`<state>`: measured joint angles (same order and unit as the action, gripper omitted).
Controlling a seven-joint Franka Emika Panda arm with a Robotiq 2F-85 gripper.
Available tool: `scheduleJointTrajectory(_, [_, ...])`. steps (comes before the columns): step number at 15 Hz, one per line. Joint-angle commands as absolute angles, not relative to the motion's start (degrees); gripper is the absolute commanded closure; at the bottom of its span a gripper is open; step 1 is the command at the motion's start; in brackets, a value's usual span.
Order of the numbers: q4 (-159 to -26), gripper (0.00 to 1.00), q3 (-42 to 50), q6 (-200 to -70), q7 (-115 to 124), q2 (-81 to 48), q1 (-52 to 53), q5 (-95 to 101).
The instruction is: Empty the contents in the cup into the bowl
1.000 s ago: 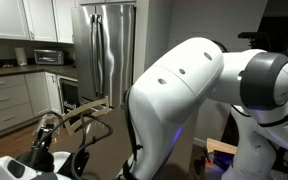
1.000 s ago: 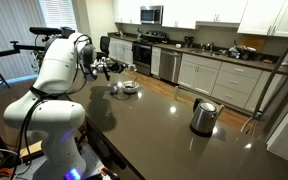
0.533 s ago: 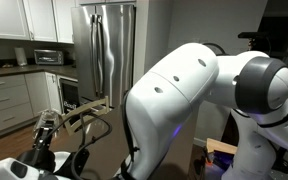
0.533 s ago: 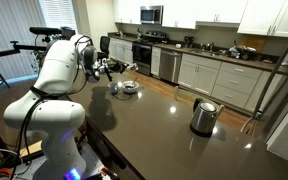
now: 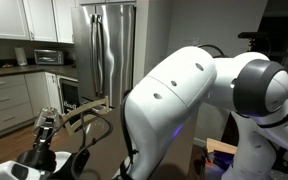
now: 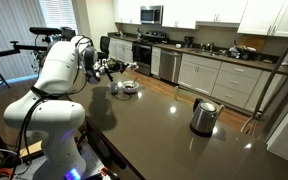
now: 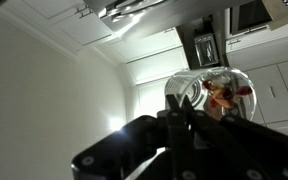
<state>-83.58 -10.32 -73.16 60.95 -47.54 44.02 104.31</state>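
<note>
In the wrist view my gripper [image 7: 180, 104] is shut, its dark fingers pinching the wall of the cup [image 7: 206, 90], a small clear glass lying tilted at their tips. The contents [image 7: 225, 95], a clump of reddish-brown bits, sit inside the glass near its far side. In an exterior view the gripper [image 6: 111, 68] hangs over the dark counter, a little above and beside the bowl [image 6: 130, 90], a wide white bowl. The cup is too small to make out there. The robot's own arm [image 5: 184, 100] fills the view from behind and hides the bowl.
A steel kettle [image 6: 203, 116] with a black handle stands on the dark countertop [image 6: 154, 125], well away from the bowl. Kitchen cabinets and a stove [image 6: 142, 53] line the far wall. A steel fridge [image 5: 109, 50] and a toaster oven [image 5: 48, 57] stand behind the arm.
The arm's white casing has shifted very slightly in an exterior view. The gripper stays shut on the cup above the bowl.
</note>
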Motion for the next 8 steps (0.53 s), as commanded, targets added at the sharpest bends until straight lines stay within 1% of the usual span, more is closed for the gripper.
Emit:
scheduleJointTrajectory(1, [-84.55,0.97,-12.51,-74.5,60.78,-46.1,42.34,103.48])
scheduleJointTrajectory(8, [-86.05,0.97,-17.97,-90.53,61.29,-42.63,35.07,94.43])
